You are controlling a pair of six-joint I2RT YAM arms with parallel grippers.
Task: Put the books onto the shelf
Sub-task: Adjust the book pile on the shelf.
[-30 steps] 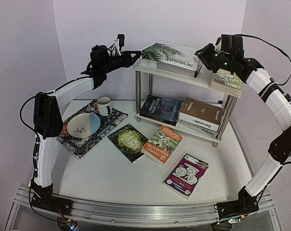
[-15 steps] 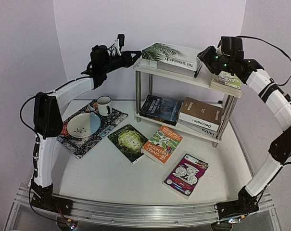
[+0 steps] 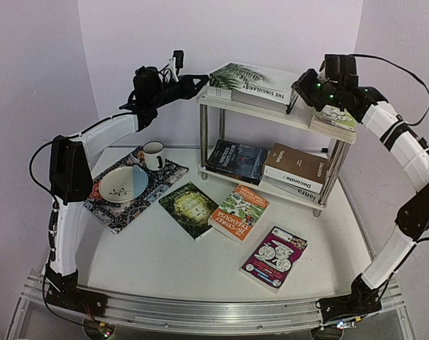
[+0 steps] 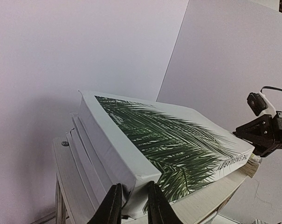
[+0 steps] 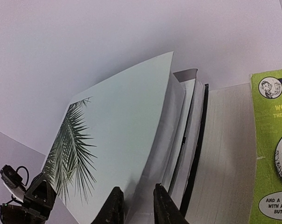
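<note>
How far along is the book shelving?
Done: the palm-leaf book and lime green book lie on the top board of the shelf, a dark blue book and brown book on the lower. In hand: left gripper and right gripper sit at opposite ends of the palm-leaf book. Remaining: dark green book, orange book and magenta book, flat on the table.

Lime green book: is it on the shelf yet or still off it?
On the shelf. The lime green book lies flat at the right end of the top board, cover up.
</note>
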